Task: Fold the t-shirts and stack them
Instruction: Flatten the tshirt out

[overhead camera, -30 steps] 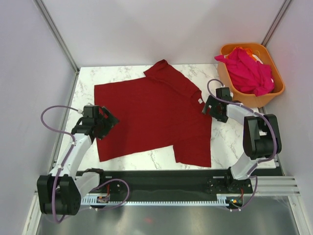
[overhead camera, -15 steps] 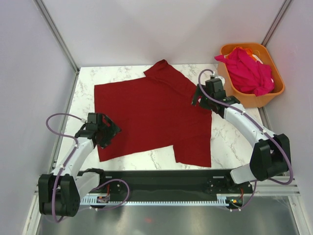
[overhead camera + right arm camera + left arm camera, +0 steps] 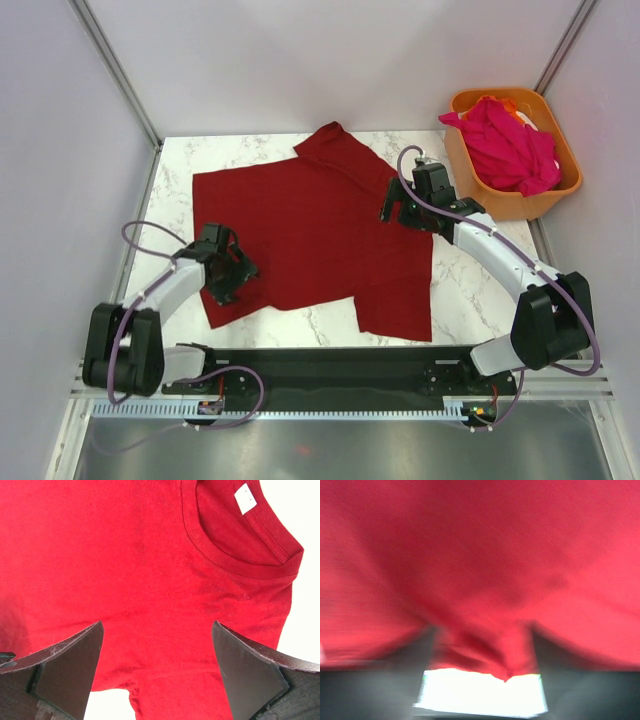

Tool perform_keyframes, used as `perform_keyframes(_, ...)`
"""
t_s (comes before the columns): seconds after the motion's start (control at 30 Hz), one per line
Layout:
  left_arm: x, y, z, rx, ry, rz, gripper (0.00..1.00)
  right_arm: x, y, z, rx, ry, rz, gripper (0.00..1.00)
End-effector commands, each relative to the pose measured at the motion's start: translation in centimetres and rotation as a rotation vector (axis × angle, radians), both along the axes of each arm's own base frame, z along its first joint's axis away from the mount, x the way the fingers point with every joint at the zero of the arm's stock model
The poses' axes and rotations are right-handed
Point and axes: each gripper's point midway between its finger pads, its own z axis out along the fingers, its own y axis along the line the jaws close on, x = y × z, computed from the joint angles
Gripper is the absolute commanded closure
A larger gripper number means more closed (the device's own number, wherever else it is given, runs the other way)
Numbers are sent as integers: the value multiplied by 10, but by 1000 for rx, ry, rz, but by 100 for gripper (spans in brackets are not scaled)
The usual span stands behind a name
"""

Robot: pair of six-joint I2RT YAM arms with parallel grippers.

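- The crimson t-shirt (image 3: 315, 235) lies spread flat on the marble desk (image 3: 470, 285), collar toward the right side, hem toward the left, one sleeve pointing to the far edge and the other to the near edge.
- The pink t-shirt (image 3: 510, 145) sits bundled in the orange tub (image 3: 556, 190) at the far right corner, so by my reckoning the job is at its first fold, with nothing stacked yet.
- The left tool (image 3: 228, 270) is down at the near-left corner of the hem, fingers spread wide; its wrist view is blurred, but red cloth bunches between the dark fingers with bright desk beneath (it looks to be straddling the hem edge, not yet clamped).
- The right tool (image 3: 398, 208) hovers over the shoulder just beside the collar, also released and wide, nothing held; its wrist view shows the neckband and the white neck label (image 3: 246, 498) ahead of the fingers (image 3: 67, 667).
- I'd judge this the reach-and-grasp stage before a fold.
- Next, each tool needs to close on a single cloth edge (pinching low enough to catch fabric without scraping the desk), then lift together and carry one side across the shirt evenly, so it doesn't twist.
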Motion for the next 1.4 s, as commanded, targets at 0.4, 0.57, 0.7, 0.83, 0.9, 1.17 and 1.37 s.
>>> perform_keyframes(0.4, -33, 42, -10, 221, 146, 132, 98, 9, -6, 2, 10, -13, 2, 2)
perform_keyframes(0.57, -67, 39, 12, 190, 274, 191, 98, 7, -6, -6, 11, 7, -1, 2)
perform_keyframes(0.7, -68, 44, 30, 191, 214, 262, 78, 8, -3, -12, 22, 27, 11, 2)
perform_keyframes(0.83, -66, 40, 33, 172, 201, 235, 30, 10, 1, -13, 39, 31, 18, 2)
perform_keyframes(0.9, -63, 37, 35, 154, 185, 223, 8, 10, 2, -14, 40, 33, 20, 2)
perform_keyframes(1.17, -28, 32, 105, 71, -113, 235, 8, 2, -4, -3, 49, -37, 2, 2)
perform_keyframes(1.37, -7, 37, 163, 26, -289, 282, 8, -30, -47, 28, -4, -170, -151, 2)
